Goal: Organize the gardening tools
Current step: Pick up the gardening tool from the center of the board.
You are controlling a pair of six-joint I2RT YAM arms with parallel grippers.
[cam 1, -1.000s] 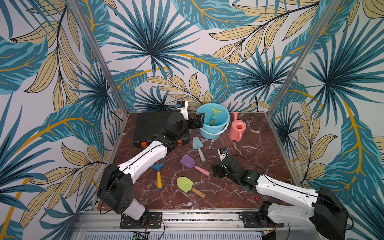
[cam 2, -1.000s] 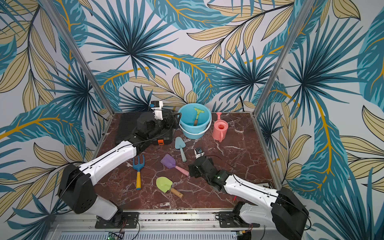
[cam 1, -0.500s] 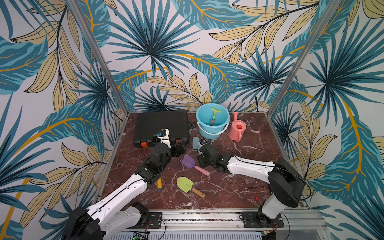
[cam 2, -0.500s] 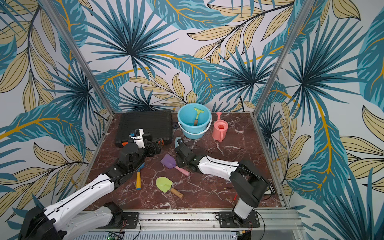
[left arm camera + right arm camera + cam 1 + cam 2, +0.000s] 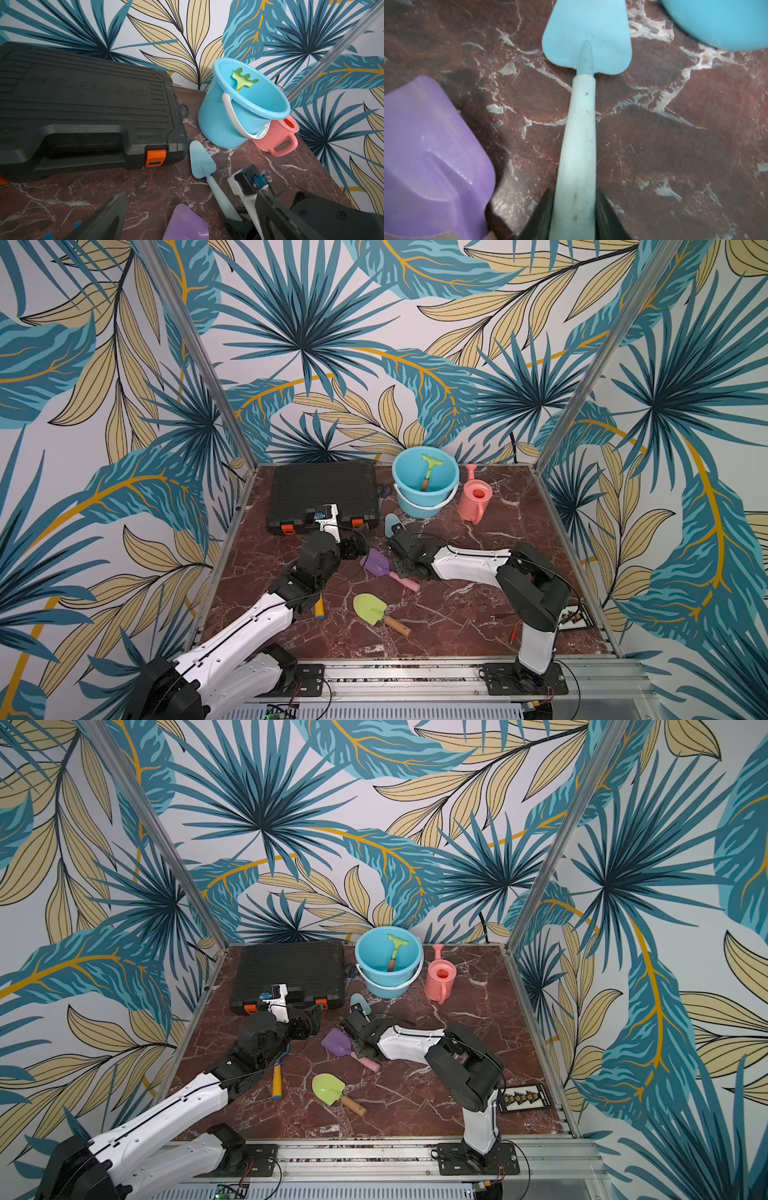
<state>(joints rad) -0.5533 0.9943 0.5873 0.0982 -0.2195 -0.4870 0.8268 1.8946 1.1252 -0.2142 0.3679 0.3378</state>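
Right wrist: right jaws pinch trowel (image 5: 580, 116) handle, purple scoop (image 5: 429, 158) beside; left jaws wide, empty, near case (image 5: 83, 97).

the rake (image 5: 432, 466) lies in the bucket (image 5: 419, 506); case (image 5: 324, 489) left of it, watering can (image 5: 473, 499) right, trowel (image 5: 391, 522) and scoop (image 5: 376, 564) nearer me.

Two robot arms, the left arm (image 5: 249, 626) and right arm (image 5: 469, 564), each have smooth white shells, bulky black joints, thin black cables (image 5: 478, 556) running alongside, and flat black base plates (image 5: 523, 682).
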